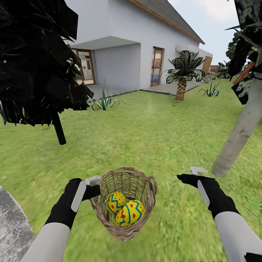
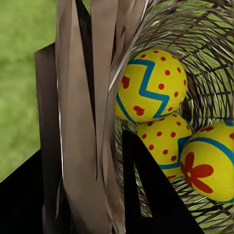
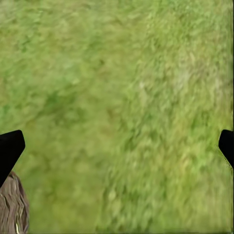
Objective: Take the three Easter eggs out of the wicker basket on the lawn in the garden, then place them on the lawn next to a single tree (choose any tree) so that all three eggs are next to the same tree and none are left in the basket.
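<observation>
The wicker basket (image 1: 142, 189) hangs low in the middle of the head view, above the lawn (image 1: 145, 127). Two yellow Easter eggs (image 1: 115, 202) (image 1: 130, 213) with blue zigzags and red marks lie in it. The left wrist view looks into the basket (image 2: 209, 44) and shows three eggs (image 2: 151, 85) (image 2: 163, 141) (image 2: 209, 163). My left gripper (image 1: 96, 185) (image 2: 80, 146) is shut on the basket's left rim, one finger inside and one outside. Right of the basket, my right gripper (image 1: 189, 174) (image 3: 117, 146) hangs open over bare grass. A tree (image 1: 238, 136) with a pale trunk rises just beyond it.
A dark conifer (image 1: 58, 129) stands at the left and a palm (image 1: 181, 89) farther back near the white house (image 1: 145, 40). Grey stone patio (image 1: 11, 225) shows at the bottom left. Open grass stretches between the basket and the pale trunk.
</observation>
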Robot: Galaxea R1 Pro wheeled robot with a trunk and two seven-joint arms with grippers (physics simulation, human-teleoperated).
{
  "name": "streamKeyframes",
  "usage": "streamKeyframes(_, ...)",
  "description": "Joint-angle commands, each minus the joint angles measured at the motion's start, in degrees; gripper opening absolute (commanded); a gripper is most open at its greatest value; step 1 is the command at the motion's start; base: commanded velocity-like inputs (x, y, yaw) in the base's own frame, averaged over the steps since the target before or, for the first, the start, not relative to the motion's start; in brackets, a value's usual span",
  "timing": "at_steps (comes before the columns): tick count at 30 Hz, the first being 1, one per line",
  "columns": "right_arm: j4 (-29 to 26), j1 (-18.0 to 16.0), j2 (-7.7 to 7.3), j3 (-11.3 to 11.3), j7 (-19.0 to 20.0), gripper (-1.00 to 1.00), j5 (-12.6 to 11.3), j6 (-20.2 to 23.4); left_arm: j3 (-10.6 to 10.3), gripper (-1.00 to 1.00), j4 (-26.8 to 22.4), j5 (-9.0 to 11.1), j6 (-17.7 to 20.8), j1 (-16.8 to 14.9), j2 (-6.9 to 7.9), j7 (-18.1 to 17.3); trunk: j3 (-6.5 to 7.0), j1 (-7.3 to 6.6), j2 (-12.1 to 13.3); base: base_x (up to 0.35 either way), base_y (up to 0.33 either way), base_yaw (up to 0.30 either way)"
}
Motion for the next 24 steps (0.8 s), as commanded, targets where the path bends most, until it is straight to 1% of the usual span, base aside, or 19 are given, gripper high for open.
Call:
streamKeyframes(1,-0.06,-0.01,0.01,-0.12,0.21,1.00,-0.11,0.29,0.09,-1.00,-0.07,1.45,0.09,-0.05,-0.05,0.50,0.19,-0.23,0.39,0.000,0.000,-0.245)
streamKeyframes(4,0.47,0.00,0.03,-0.09,0.16,1.00,-0.16,0.27,0.07,-1.00,-0.02,1.45,0.09,-0.06,-0.05,0.50,0.91,-0.89,1.60,0.000,0.000,-0.246)
streamKeyframes(7,4.90,0.00,0.07,-0.07,0.05,1.00,-0.11,-0.41,0.07,-1.00,-0.05,1.41,0.09,-0.10,0.03,0.50,1.57,-1.55,2.80,0.000,0.000,-0.220)
streamKeyframes(9,9.81,0.06,-0.08,-0.05,0.03,1.00,-0.08,-3.58,0.07,-1.00,-0.05,1.38,0.09,-0.05,0.04,0.50,1.94,-1.99,3.60,0.000,0.000,-0.072)
streamKeyframes(10,13.97,0.08,-0.18,-0.04,0.03,1.00,0.15,-6.49,0.07,-1.00,-0.08,1.37,0.09,-0.04,0.04,0.50,2.12,-2.21,4.00,0.000,0.000,-0.014)
streamKeyframes(11,14.08,-0.15,-0.34,-0.37,0.36,1.00,-0.15,-6.04,0.41,-1.00,-0.08,0.93,-0.17,0.30,0.38,0.68,2.11,-2.20,3.98,0.000,0.000,0.000)
streamKeyframes(13,14.19,-0.57,-0.27,0.21,0.07,1.00,0.33,-5.40,0.32,-1.00,-0.09,0.93,-0.64,0.95,1.02,0.68,2.11,-2.20,3.98,0.000,0.000,0.000)
streamKeyframes(14,14.14,-0.61,-0.35,0.33,-0.11,1.00,0.49,-5.08,0.37,-1.00,-0.09,0.16,-0.67,1.28,1.34,0.68,2.11,-2.20,3.98,0.000,0.000,0.000)
streamKeyframes(17,14.55,-0.47,-0.46,0.48,-0.07,1.00,0.90,-4.78,1.40,-1.00,-0.09,-1.92,-0.62,1.73,2.33,0.68,2.11,-2.20,3.98,0.000,0.000,0.000)
streamKeyframes(20,14.23,-0.49,-0.56,0.40,0.02,1.00,0.87,-4.77,2.35,-1.00,-0.09,-4.26,-0.62,1.78,2.41,0.68,2.11,-2.20,3.98,0.000,0.000,0.000)
streamKeyframes(24,14.13,-0.44,-0.44,0.40,0.02,1.00,0.86,-4.81,2.35,-1.00,-0.09,-6.08,-0.62,1.80,2.44,0.68,2.15,-2.20,3.98,0.000,0.000,-0.039)
